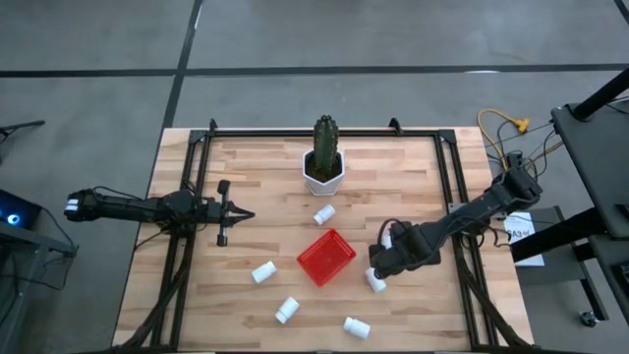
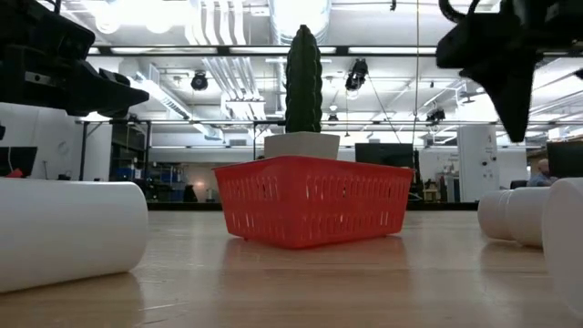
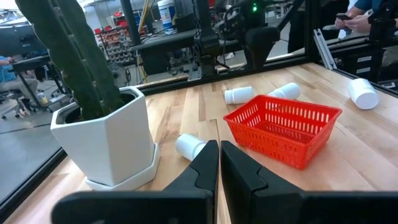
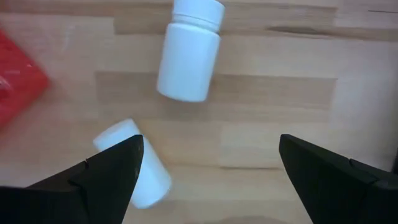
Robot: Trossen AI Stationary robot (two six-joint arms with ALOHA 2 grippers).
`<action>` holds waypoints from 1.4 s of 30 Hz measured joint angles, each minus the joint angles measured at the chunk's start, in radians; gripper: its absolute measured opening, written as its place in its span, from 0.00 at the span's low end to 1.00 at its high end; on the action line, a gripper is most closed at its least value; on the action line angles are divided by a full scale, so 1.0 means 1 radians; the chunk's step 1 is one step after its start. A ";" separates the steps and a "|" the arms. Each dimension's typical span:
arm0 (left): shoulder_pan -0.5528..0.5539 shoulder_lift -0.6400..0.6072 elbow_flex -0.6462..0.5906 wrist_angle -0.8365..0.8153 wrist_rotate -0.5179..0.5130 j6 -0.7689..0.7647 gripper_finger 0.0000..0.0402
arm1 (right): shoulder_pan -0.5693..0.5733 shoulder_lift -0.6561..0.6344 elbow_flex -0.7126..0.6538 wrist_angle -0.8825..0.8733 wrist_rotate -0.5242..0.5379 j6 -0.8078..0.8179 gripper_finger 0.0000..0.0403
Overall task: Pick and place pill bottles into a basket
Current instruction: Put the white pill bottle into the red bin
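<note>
Mesh-walled red plastic basket [image 1: 326, 258] sits on slatted wooden desk [image 1: 256, 177]; right hand [image 1: 378, 272], beside basket, wide open, empty, above smooth white cylindrical pill bottles [image 4: 188, 53]; left hand [image 1: 239, 215] closed, empty.

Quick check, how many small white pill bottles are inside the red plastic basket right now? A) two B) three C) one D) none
D: the red plastic basket holds nothing, and every small white pill bottle seen from above, like the one near the cactus pot, lies on the wooden table around it.
</note>
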 joint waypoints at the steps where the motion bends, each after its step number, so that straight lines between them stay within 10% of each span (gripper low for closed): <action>1: 0.000 0.000 0.000 0.000 0.000 0.000 0.00 | -0.011 0.000 -0.010 0.021 0.000 -0.005 0.91; 42: 0.000 -0.001 0.000 -0.002 0.001 -0.001 0.00 | -0.137 0.000 -0.199 0.263 0.027 -0.024 0.91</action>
